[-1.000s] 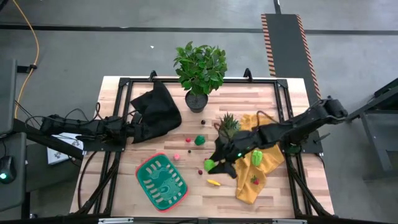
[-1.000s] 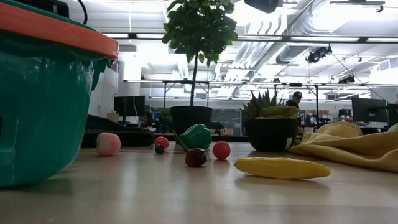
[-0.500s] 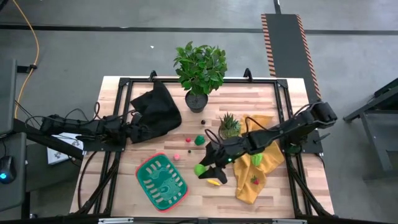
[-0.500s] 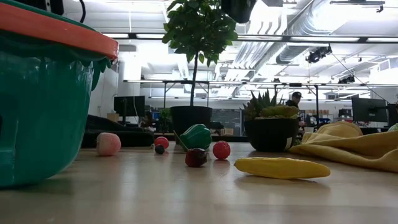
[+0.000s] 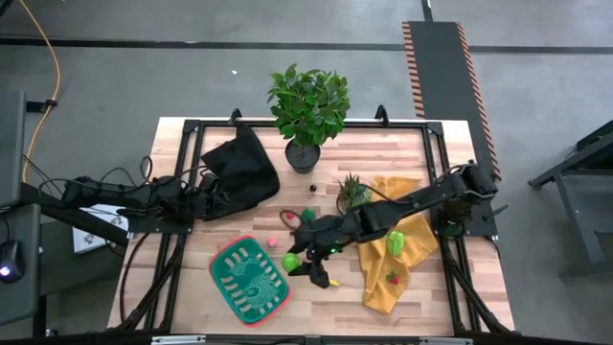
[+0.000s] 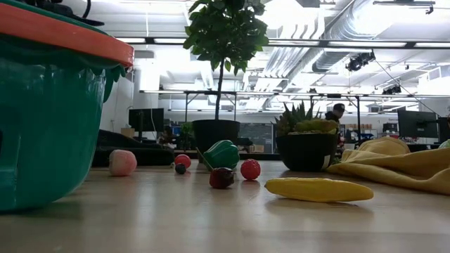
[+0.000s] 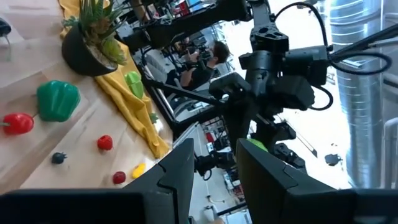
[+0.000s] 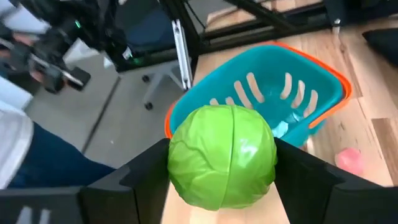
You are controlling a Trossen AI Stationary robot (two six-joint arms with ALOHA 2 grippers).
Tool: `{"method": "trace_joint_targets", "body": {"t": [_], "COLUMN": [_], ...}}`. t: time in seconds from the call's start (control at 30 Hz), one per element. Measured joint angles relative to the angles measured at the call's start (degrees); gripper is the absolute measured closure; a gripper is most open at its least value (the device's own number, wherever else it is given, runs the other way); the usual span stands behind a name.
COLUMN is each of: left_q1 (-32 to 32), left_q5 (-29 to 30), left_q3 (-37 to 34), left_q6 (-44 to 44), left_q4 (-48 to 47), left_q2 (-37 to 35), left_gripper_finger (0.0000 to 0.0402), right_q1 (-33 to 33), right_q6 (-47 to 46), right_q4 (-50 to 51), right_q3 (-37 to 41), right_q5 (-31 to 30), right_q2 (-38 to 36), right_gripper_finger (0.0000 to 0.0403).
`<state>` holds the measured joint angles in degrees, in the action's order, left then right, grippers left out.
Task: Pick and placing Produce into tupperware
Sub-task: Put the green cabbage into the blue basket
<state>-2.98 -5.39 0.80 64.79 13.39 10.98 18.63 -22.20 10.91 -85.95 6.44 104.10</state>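
Right wrist view shows you the right gripper (image 8: 222, 163) clamped on a green cabbage (image 8: 222, 155), with the tupperware (image 8: 323, 74) just ahead of the fingers. From above, your gripper (image 5: 292, 261) hangs beside the container's (image 5: 222, 286) rim. Your left gripper (image 7: 208, 171) waits near the black cloth (image 5: 239, 172), fingers slightly parted, holding nothing.

You have 1 green tupperware (image 5: 250, 280) on the bench (image 5: 421, 297), 2 cloths (1 black cloth (image 5: 239, 172), 1 yellow cloth (image 5: 402, 254)) and 2 potted plants: 1 leafy plant (image 5: 308, 105), 1 spiky plant (image 5: 351, 190). You can count 1 cabbage (image 8: 222, 155), 1 green pepper (image 6: 221, 154), 1 yellow piece (image 6: 318, 189), 1 pink piece (image 6: 122, 162) and 3 red balls (image 6: 250, 169). You see 2 arms, each with 1 claw.
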Motion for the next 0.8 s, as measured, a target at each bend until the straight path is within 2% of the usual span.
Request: {"method": "trace_joint_targets", "body": {"t": [0.3,0.8], "left_q1": [0.0,0.01], "left_q5": [-0.2,0.36], "left_q3": [0.0,0.0], "left_q6": [-1.61,-3.96], "left_q4": [-0.59,-4.49], "left_q2": [0.0,0.0], "left_gripper_finger": [0.0291,0.0291], "right_q1": [0.0,-0.68], "right_q6": [3.02,5.77], "right_q4": [3.55,3.04], "right_q3": [-8.56,-8.43], "right_q5": [3.55,3.28], "right_q2": [7.14,7.8], "right_gripper_finger": [0.0171,0.0171]}}
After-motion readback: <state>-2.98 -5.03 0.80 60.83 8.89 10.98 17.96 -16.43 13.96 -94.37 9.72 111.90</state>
